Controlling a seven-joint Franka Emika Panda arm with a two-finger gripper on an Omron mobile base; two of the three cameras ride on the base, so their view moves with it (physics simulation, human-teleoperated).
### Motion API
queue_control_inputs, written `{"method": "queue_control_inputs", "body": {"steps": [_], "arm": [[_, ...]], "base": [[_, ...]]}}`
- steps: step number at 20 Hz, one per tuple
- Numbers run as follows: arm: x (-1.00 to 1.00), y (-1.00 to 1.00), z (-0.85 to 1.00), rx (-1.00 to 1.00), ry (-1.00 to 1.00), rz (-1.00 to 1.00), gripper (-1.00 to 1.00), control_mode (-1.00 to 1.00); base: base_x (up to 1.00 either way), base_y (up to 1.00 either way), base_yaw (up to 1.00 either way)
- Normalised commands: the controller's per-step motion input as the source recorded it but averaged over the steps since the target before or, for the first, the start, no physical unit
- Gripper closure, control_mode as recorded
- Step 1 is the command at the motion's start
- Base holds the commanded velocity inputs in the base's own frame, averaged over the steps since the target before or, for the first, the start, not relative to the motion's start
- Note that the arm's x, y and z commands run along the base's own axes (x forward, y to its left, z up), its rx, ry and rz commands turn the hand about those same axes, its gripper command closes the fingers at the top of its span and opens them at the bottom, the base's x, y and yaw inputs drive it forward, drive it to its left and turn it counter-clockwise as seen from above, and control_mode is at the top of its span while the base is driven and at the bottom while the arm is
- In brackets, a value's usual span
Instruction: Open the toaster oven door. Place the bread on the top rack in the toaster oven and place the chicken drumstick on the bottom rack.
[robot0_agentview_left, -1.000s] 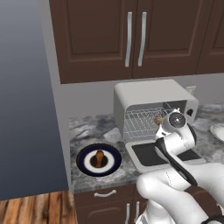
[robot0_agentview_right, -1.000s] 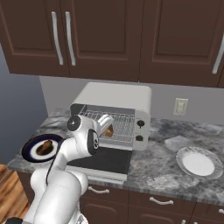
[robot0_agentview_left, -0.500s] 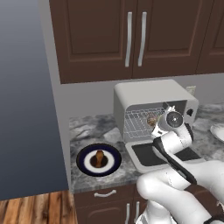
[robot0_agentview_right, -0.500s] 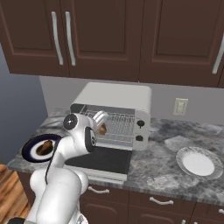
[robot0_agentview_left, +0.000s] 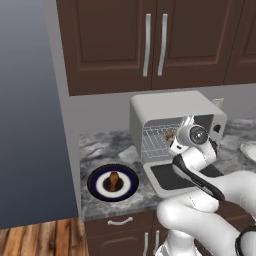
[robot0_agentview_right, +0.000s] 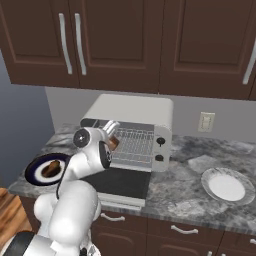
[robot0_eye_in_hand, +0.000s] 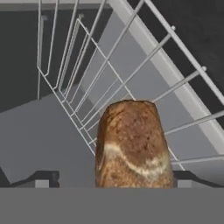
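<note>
The toaster oven (robot0_agentview_left: 170, 105) (robot0_agentview_right: 135, 107) stands on the counter with its door (robot0_agentview_left: 170, 177) (robot0_agentview_right: 117, 182) folded down flat. My gripper (robot0_eye_in_hand: 114, 179) (robot0_agentview_left: 175, 137) (robot0_agentview_right: 111, 137) reaches into the oven's mouth. The bread (robot0_eye_in_hand: 133, 144) (robot0_agentview_left: 170, 134) (robot0_agentview_right: 113, 143) lies on the wire grid of the top rack (robot0_eye_in_hand: 131, 74) (robot0_agentview_right: 135, 135). The jaws are open, with the left dark tip clear of the bread and the right one up against its side. The chicken drumstick (robot0_agentview_left: 114, 180) (robot0_agentview_right: 50, 169) rests on a dark blue plate (robot0_agentview_left: 95, 182) left of the oven.
An empty white plate (robot0_agentview_right: 227, 185) sits on the counter right of the oven, below a wall outlet (robot0_agentview_right: 205, 121). Dark cabinets (robot0_agentview_right: 125, 40) hang close above the oven. The lowered door reaches out to the counter's front edge.
The jaws have spread wide and let go of the bread, which now rests on the rack. The hand has stayed at the oven's mouth, slightly higher.
</note>
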Motion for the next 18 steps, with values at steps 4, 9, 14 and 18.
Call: {"method": "queue_control_inputs", "body": {"steps": [4,9,14,18], "arm": [[-0.67,-0.12,0.30,-0.03,-0.21,0.16,-1.00,-1.00],[-0.55,-0.05,0.54,0.00,-0.05,0.02,-1.00,-1.00],[-0.97,0.00,0.89,0.11,0.30,-0.04,-1.00,-1.00],[-0.94,-0.24,0.80,0.18,0.51,-0.04,-1.00,-1.00]], "base": [[0.00,0.00,0.00],[0.00,0.00,0.00],[0.00,0.00,0.00],[0.00,0.00,0.00]]}}
